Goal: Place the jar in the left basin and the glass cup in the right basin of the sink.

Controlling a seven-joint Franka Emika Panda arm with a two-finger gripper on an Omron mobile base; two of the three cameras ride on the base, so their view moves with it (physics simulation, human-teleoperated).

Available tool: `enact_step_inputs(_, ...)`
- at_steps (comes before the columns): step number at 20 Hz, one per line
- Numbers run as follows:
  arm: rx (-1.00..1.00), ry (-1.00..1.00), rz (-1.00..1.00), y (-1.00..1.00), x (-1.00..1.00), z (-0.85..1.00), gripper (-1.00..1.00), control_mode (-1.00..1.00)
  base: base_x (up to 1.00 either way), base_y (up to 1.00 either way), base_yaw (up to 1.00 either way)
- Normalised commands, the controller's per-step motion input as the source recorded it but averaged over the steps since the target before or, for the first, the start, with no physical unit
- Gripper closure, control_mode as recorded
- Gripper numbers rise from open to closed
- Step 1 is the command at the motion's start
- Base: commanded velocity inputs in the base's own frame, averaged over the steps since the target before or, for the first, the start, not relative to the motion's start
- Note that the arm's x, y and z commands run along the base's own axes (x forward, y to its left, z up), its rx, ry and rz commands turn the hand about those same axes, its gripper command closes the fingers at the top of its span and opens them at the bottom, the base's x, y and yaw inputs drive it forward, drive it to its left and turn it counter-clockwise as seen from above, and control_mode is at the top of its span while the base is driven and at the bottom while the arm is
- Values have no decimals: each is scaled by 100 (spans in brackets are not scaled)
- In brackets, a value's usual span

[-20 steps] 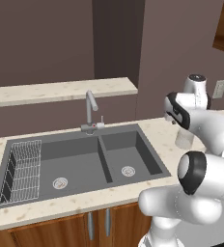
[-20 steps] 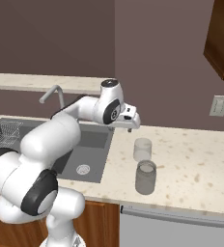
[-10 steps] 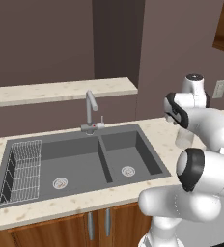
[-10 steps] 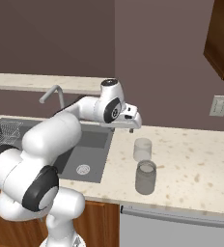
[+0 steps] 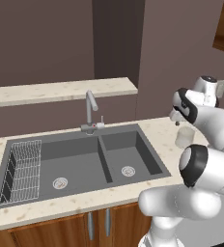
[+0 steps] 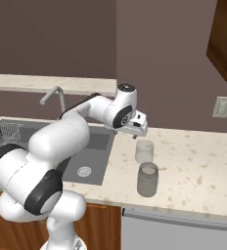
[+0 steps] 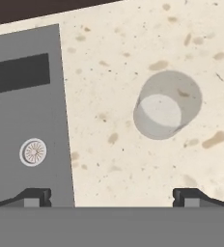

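Two glass vessels stand on the counter [image 6: 198,166] right of the sink [image 5: 85,161]: one cup [image 6: 144,151] and one jar [image 6: 147,180], upright, just beside each other, the jar nearer the counter's front edge. One sink holds two basins, the left basin [image 5: 70,166] with one wire rack [image 5: 22,171] and one drain [image 5: 60,183], the right basin [image 5: 128,154] with one drain [image 5: 128,171]. One tap [image 5: 91,112] rises behind the divider. One gripper [image 7: 112,195] hovers above the counter between sink and cup, its two fingers spread wide, holding nothing.
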Motion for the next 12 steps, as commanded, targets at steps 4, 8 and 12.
enact_step_inputs(4, 15, -5, 1, 0, 4, -9, -100, -100, 0, 0, 0)
enact_step_inputs(8, 0, -18, 4, -1, 5, -11, -100, -100, 0, 0, 0)
enact_step_inputs(12, -5, -30, 4, 0, 8, -14, -100, -100, 0, 0, 0)
